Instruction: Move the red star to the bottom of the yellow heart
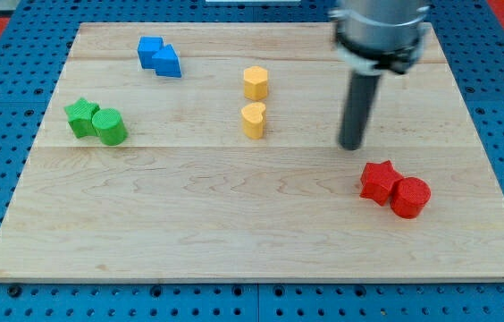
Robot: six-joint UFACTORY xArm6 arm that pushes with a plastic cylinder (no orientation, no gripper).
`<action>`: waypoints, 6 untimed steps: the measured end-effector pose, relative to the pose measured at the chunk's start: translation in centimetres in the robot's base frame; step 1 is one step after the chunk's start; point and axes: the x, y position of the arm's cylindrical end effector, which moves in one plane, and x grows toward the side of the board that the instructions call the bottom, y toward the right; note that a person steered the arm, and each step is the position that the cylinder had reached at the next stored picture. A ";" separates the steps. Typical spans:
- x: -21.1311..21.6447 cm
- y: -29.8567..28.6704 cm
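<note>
One camera view only. Eight small coloured blocks are seen on a pale wooden board (234, 224), set on blue pegboard (2, 54).

Far left: two blue blocks (159, 56), shapes unclear, touching. Left: a green star block (81, 116) touching a green cylinder (110, 126). Centre: a yellow hexagon block (255, 82) w/ the yellow heart block (253, 119) just nearer than it, a small gap between. Right, near side: the red star block (379, 181) touching a red cylinder (410, 197) on its right.

No gripper is fitted, so nothing can be opened, closed or held; only a dark rod is carried. My tip (352, 146) is seen on the board just beyond the red star, slightly to its left, not touching it, approx. midway between heart and red pair but closer to the star.

Task not yet done: the red star sits well right of the heart; the spot nearer than the heart is bare.

Risks, as judged: a push from the far side would send the star nearward, not leftward. If contact is made from the right, the red cylinder may be dragged along. An off-centre push could spin the star off line, or the heart could be knocked on overshoot.
</note>
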 end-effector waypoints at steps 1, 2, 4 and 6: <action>2.2 4.9; 5.5 5.1; 8.1 -3.1; 11.1 -8.4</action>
